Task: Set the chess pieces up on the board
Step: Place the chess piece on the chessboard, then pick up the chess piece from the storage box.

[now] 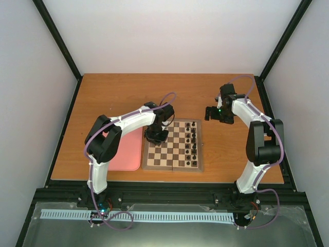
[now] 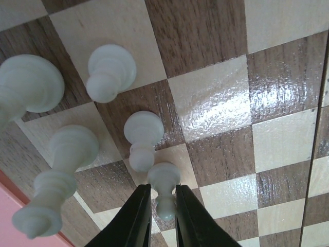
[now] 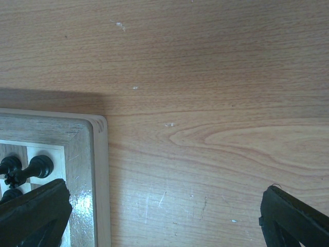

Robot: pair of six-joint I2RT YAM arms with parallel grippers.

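Note:
My left gripper [image 1: 156, 136] is low over the left part of the wooden chessboard [image 1: 175, 166]. In the left wrist view the left gripper [image 2: 160, 193] is shut on a small white pawn [image 2: 163, 177], with a black finger [image 2: 134, 216] on each side of its narrow part. I cannot tell whether the pawn touches the board [image 2: 226, 103]. Several more white pieces stand close by: a pawn [image 2: 143, 135], another pawn [image 2: 110, 70] and two taller pieces [image 2: 60, 170], [image 2: 26, 83]. My right gripper [image 1: 216, 114] is open and empty over bare table right of the board.
Black pieces [image 1: 194, 139] stand in two columns on the board's right side, and a few show in the right wrist view [image 3: 28, 167]. A pink tray [image 1: 127, 153] lies left of the board, and its edge shows in the left wrist view [image 2: 6, 208]. The board's corner [image 3: 97, 128] is near the right gripper's left finger [image 3: 33, 213].

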